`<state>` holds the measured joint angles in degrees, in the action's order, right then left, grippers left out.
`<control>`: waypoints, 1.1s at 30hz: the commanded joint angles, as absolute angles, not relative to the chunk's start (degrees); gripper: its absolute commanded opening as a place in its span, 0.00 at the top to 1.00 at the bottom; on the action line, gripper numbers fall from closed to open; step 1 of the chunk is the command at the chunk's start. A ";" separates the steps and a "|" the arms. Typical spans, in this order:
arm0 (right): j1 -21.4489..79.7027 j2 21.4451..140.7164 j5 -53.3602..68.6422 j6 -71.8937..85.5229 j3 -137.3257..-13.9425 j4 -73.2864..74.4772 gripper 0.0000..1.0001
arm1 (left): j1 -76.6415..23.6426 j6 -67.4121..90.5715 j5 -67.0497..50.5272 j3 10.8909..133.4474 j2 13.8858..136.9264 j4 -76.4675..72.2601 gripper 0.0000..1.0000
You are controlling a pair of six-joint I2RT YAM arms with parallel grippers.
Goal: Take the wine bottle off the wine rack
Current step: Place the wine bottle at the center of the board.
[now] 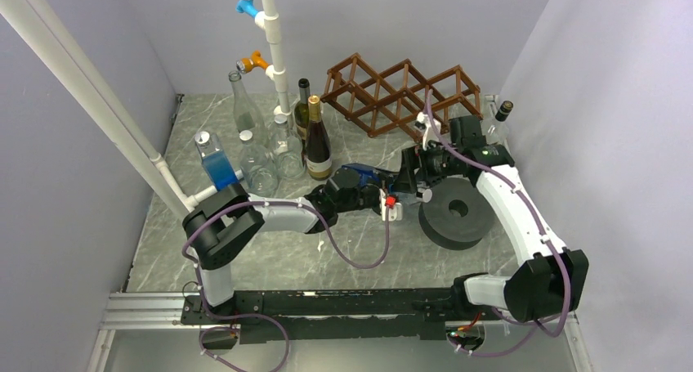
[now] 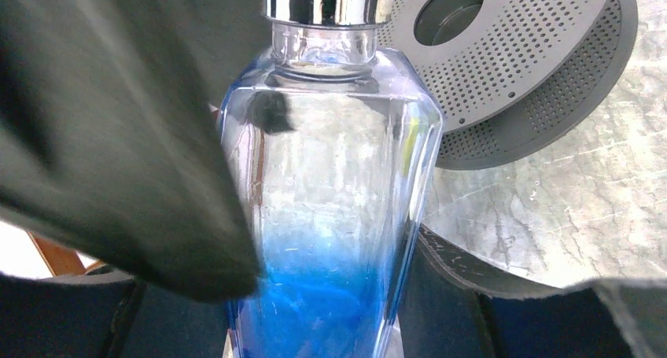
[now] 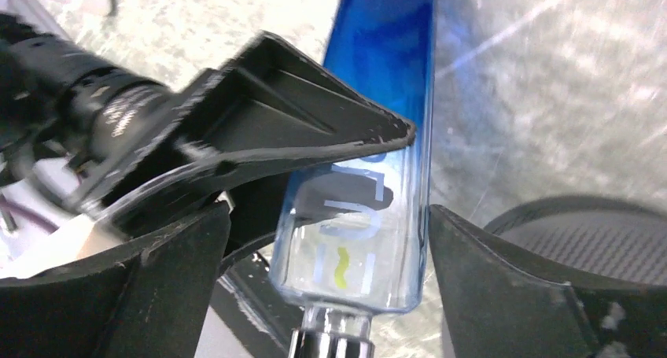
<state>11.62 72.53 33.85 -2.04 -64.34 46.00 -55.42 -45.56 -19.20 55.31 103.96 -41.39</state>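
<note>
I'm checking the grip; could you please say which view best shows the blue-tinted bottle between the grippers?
The left wrist view: the bottle fills it from silver cap to blue section. The right wrist view shows its lettered side, partly behind a black finger. The top view almost hides it.

My left arm (image 1: 282, 217) and right arm (image 1: 508, 202): white links, black joint housings, purple cables (image 1: 357, 260) looping alongside, black base rail (image 1: 327, 302).
</note>
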 commanded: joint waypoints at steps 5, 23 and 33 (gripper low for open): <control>5.81 68.56 50.93 -14.97 -71.81 50.36 0.00 | -54.59 -38.64 -21.93 53.19 99.65 -45.19 1.00; 5.20 62.20 53.50 -38.29 -86.51 60.92 0.00 | -53.88 -21.38 -26.97 47.97 91.90 -48.53 1.00; 5.23 64.50 63.13 -56.70 -92.18 70.41 0.00 | -53.18 -11.23 -24.53 42.87 87.54 -53.54 1.00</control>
